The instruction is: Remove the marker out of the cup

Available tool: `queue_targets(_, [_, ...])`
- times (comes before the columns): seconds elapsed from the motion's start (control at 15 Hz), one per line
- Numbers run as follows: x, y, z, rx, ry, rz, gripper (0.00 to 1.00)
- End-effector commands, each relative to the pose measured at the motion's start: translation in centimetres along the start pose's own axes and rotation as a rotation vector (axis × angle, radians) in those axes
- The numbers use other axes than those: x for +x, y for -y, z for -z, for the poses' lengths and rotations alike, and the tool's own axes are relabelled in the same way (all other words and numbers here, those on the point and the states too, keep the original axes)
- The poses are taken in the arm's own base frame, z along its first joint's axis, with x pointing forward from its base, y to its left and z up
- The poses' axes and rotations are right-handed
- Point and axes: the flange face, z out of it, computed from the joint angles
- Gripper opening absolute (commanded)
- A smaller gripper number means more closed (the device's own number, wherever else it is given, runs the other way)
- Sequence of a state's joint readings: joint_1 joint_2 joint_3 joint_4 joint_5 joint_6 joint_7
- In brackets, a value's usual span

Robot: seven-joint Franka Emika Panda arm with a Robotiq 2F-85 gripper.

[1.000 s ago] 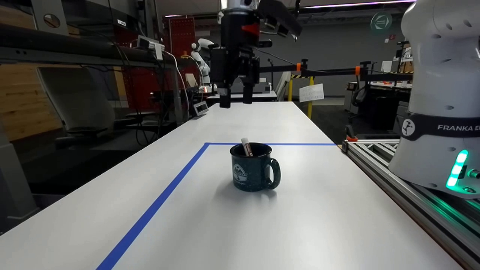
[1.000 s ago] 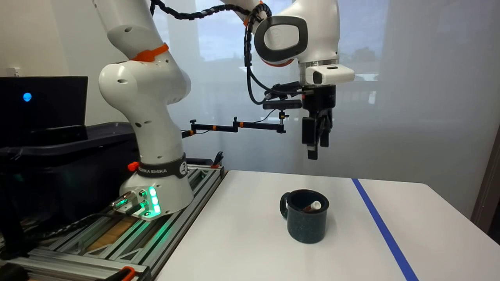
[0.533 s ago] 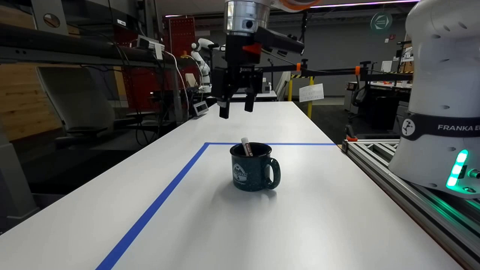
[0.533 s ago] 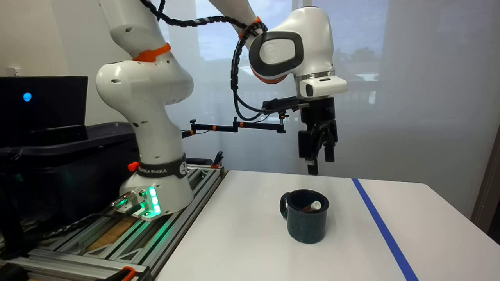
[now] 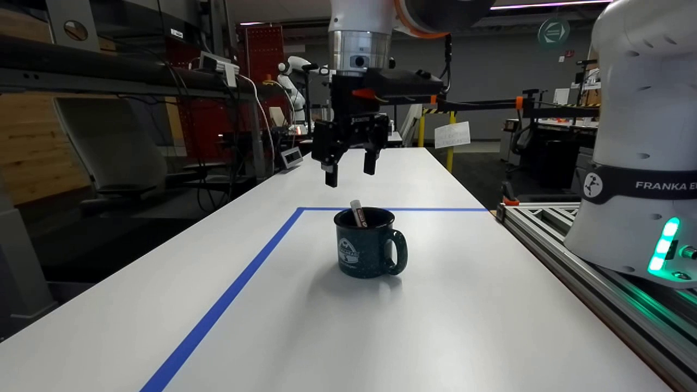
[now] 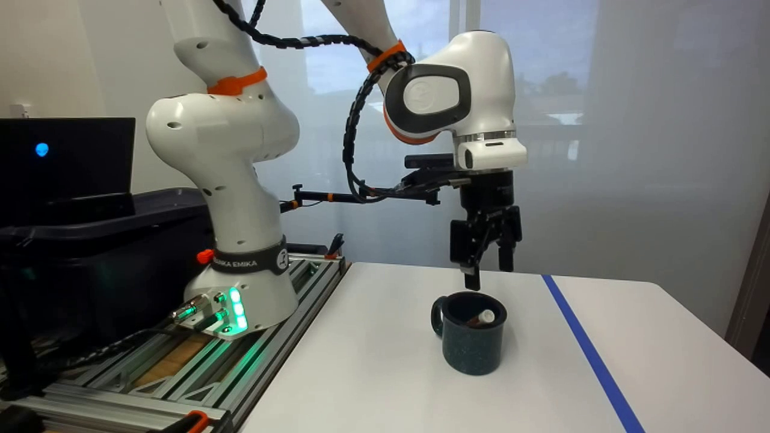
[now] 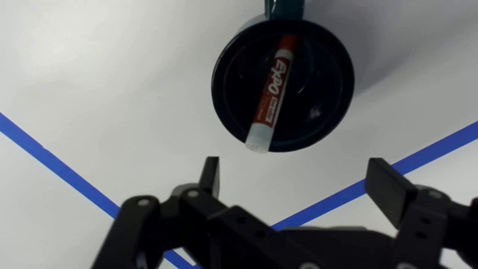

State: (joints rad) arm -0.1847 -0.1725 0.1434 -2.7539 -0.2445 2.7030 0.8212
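The dark teal cup (image 5: 375,253) stands upright on the white table, also seen in an exterior view (image 6: 472,350). The marker (image 7: 274,86) leans inside the cup. Its white end rests over the rim away from the handle, and its orange-red end lies low inside near the handle side. The marker's white end shows in both exterior views (image 5: 357,209) (image 6: 486,316). My gripper (image 5: 350,173) is open and empty, above the cup, fingers pointing down, apart from cup and marker. In the wrist view the gripper (image 7: 293,173) comes from below, and the marker's end lies just beyond the gap between its fingers.
Blue tape lines (image 5: 234,288) run on the table (image 5: 446,305) beside and behind the cup. The cup's handle (image 5: 400,251) faces the robot's base (image 5: 642,228). A metal frame (image 6: 301,319) borders the table there.
My gripper has come down toward the cup in both exterior views. The gap between its fingers is as wide as before. The cup and the marker have not moved.
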Motion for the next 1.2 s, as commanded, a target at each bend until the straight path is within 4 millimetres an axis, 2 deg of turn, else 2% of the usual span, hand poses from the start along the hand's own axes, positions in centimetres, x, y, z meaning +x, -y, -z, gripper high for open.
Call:
queue_targets(0.0, [-0.6, 0.3, -1.2, -0.022, 0.001, -0.008, 1.00])
queue_targets(0.2, [-0.9, 0.3, -2.0, -0.039, 0.003, -0.007, 1.00])
queue_targets(0.27, [-0.9, 0.3, -2.3, -0.042, 0.004, -0.007, 0.96])
queue_targets(0.47, [-1.0, 0.0, -3.0, -0.051, 0.004, -0.012, 0.71])
queue_targets(0.6, [-0.9, -0.2, -3.4, -0.051, -0.001, -0.010, 0.57])
queue_targets(0.73, [-0.9, -0.3, -3.9, -0.050, -0.005, -0.005, 0.51])
queue_targets(0.87, [-0.8, -0.4, -4.3, -0.045, -0.014, 0.006, 0.52])
queue_targets(0.93, [-0.9, -0.4, -4.6, -0.038, -0.021, 0.016, 0.57])
queue_targets(1.0, [-1.0, -0.3, -4.7, -0.035, -0.028, 0.026, 0.56])
queue_targets(1.07, [-1.1, -0.1, -4.8, -0.027, -0.033, 0.036, 0.58])
queue_targets(1.13, [-1.3, 0.0, -4.9, -0.022, -0.037, 0.045, 0.56])
